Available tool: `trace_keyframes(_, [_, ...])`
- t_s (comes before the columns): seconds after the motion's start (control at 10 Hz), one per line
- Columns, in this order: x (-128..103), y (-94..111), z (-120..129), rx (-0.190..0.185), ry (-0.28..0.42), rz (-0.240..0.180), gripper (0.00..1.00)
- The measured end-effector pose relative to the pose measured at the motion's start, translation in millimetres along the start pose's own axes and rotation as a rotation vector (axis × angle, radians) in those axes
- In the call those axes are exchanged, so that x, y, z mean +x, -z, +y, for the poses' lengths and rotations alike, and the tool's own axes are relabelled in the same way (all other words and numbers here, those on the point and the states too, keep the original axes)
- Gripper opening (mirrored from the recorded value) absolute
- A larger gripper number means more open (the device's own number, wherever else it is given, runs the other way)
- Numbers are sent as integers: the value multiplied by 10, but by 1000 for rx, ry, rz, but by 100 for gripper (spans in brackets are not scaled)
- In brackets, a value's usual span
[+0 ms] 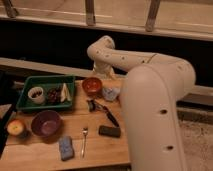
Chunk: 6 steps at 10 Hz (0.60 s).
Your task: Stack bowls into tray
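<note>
So I'm standing by this robot and nothing has been picked up yet. The gripper [106, 74] hangs at the far edge of the table [100, 152], just behind the orange-brown bowl [92, 86]. Its jaws are spread wide and they hold nothing, as far as I can see. The arm [150, 65] is folded back on itself, which I'd guess is just how it bends while reaching in.

Both bowls sit upright on the wood, outside the tray [47, 78]. The orange-brown one is just beside the tray's right end. The purple bowl [46, 122] is nearer the front, below the tray, with an apple [16, 127] close on its left.

The tray isn't free either. There's a white cup [36, 94] at its left, plus some dark bits and a pale wedge I can't identify, so room for bowls looks tight.

My guess is the purple one goes in first since it's wider, then the orange one nests inside. The orange bowl is the closest grab though, so it might go the other way.

A knife [107, 115], a fork [84, 140] and a blue sponge [66, 148] lie off to the right and front, clear of the route to the tray.
</note>
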Motion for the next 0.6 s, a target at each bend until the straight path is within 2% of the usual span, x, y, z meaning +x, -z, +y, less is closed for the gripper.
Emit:
trace_keyframes(0.2, [-93, -264, 97, -7, 24, 47, 80])
trace_keyframes(0.6, [-131, -538, 167, -43, 45, 129, 80])
